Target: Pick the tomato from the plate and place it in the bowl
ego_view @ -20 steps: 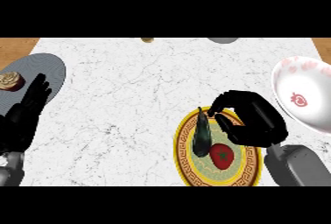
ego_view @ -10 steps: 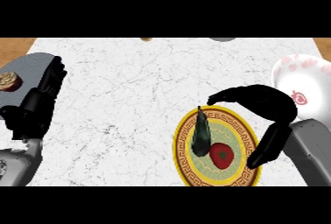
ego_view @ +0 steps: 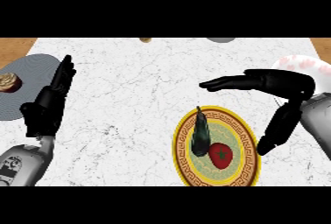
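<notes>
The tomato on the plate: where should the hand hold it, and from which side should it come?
Grip the tomato across its round body from above and its right side. A dark green vegetable lies against its left, while the open right hand already hovers beside the plate.

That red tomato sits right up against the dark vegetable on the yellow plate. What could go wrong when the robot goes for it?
The tomato touches the dark vegetable, so the open right robot hand might nudge or catch that too. The bowl is mostly hidden behind that hand, so the placement may be harder to judge.
</notes>
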